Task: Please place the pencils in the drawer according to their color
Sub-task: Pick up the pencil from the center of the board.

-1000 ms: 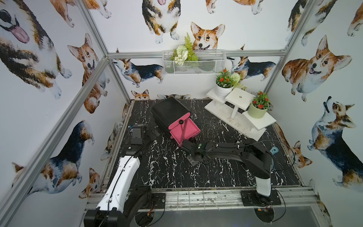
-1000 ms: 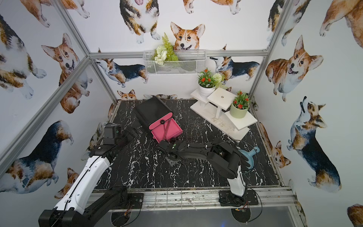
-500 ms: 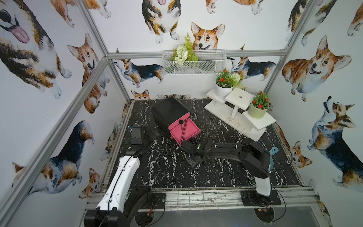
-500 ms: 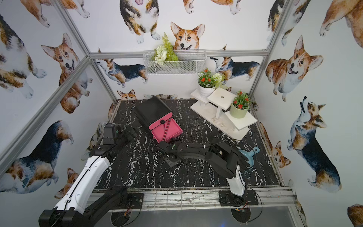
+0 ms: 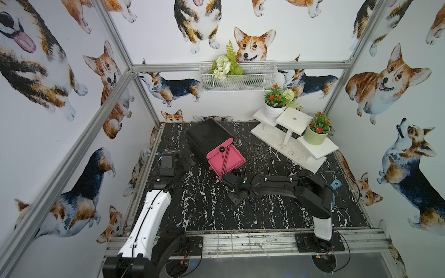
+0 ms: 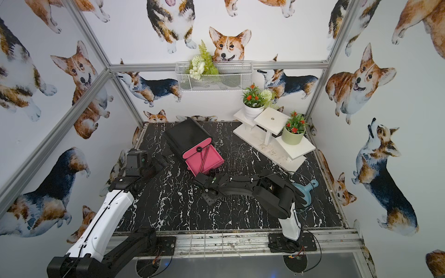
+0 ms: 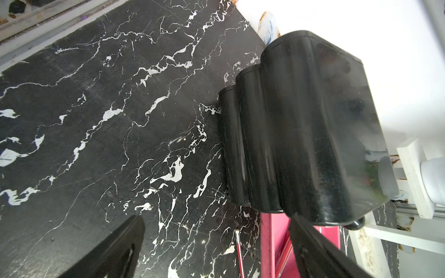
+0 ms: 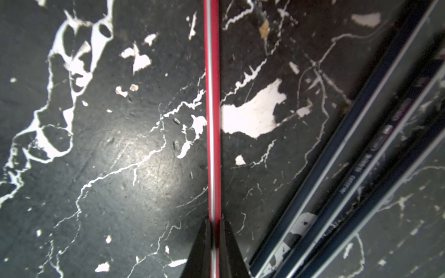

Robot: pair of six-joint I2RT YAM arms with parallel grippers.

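Corgi-print walls enclose a black marble-patterned table (image 5: pixel 265 211). The drawer cabinet (image 5: pixel 207 137) stands toward the far middle, turned at an angle. One pink drawer (image 5: pixel 234 158) is pulled out toward the near right, and a few pencils (image 5: pixel 225 160) lie crossed in it.

Just on the near side of that tray, the right gripper (image 8: pixel 214 225) is down at the table. Its jaws are pinched shut on a red pencil (image 8: pixel 213 120) lying flat there. Three dark pencils (image 8: pixel 361 149) lie close beside it, angled away. The left gripper (image 7: pixel 216 216) hangs wide open and empty, left of the cabinet.

The step in hand looks like lifting the red pencil. A long stretch of it runs ahead of the jaws, so it may tip or swing. A slow, straight lift should leave the dark pencils undisturbed. Turning the pencil along the tray's length before lowering should keep it off the rim.
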